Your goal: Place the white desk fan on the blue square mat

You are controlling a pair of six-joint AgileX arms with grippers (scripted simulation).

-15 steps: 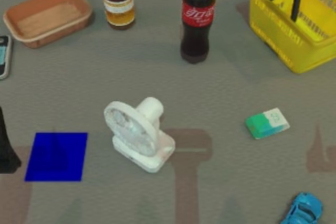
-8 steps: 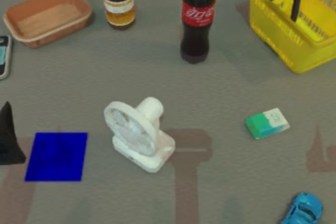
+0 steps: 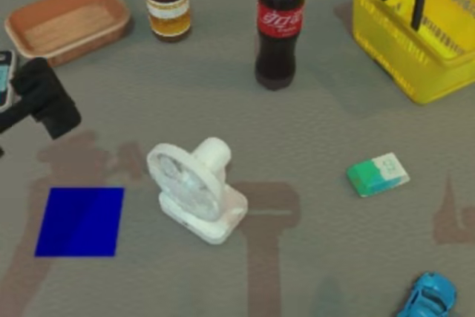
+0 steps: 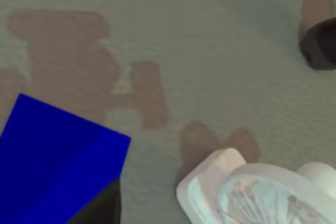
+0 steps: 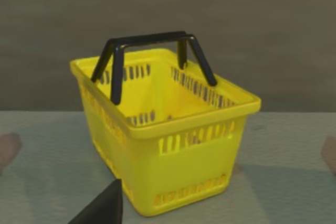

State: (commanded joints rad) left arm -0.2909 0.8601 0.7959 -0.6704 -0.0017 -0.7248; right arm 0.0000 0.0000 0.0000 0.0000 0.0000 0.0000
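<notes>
The white desk fan (image 3: 197, 191) stands upright on its base near the middle of the table, its round grille facing front-left. In the left wrist view the white desk fan (image 4: 262, 192) fills one corner. The blue square mat (image 3: 80, 221) lies flat to the fan's left with nothing on it, and the blue square mat (image 4: 52, 161) also shows in the left wrist view. My left gripper (image 3: 52, 109) hovers at the table's left, behind the mat and apart from the fan. It is open and holds nothing. My right gripper (image 5: 157, 219) is outside the top view, open, facing the basket.
Along the back stand a wooden tray (image 3: 67, 20), a jar (image 3: 167, 1), a cola bottle (image 3: 280, 24) and a yellow basket (image 3: 415, 27). A green-white box (image 3: 377, 174) lies at the right, a light-blue toy car (image 3: 427, 296) at the front right, a phone (image 3: 6, 72) at the left edge.
My left arm has swung from the table's front left edge toward the back and inward, and now hangs behind the mat. Fan and mat have not moved.
</notes>
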